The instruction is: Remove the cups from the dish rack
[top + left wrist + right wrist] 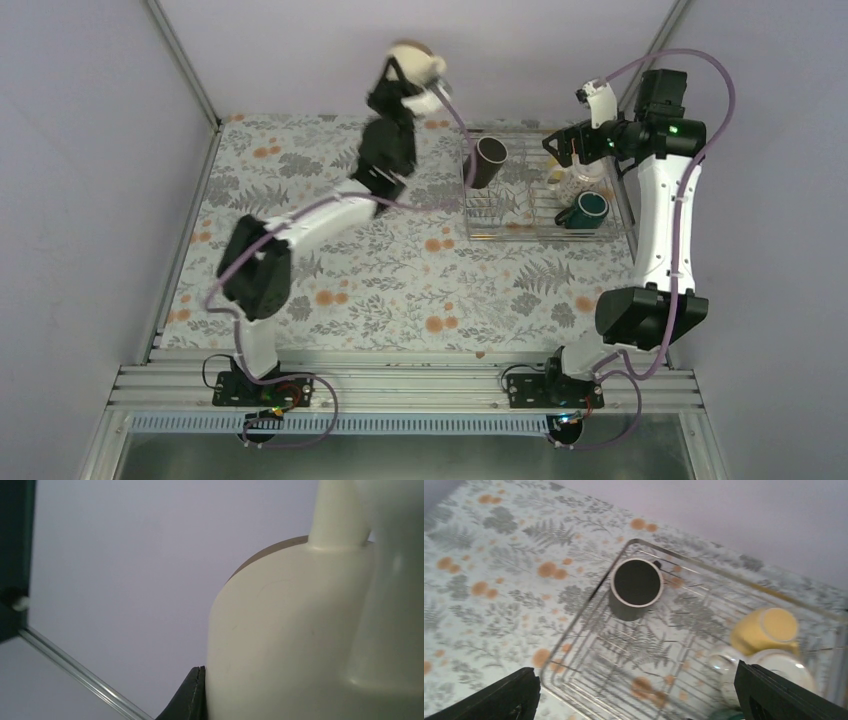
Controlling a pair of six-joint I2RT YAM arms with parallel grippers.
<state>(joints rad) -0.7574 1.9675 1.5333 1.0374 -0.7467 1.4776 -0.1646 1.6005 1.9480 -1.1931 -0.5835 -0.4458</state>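
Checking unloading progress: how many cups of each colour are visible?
Beige cup, held by left tool: 1
Black cup, in dish rack: 1
Yellow cup, in rack: 1
White cup, in rack: 1
Green cup, in rack: 1
Total: 5

Fern-and-orange-blossom tablecloth [400,270] being spread flat across the table, its near edge being met by ribbed aluminium rails [420,385], pale lilac walls [80,150] being joined at the far corners by slanting metal posts [185,65], the cloth being lit evenly
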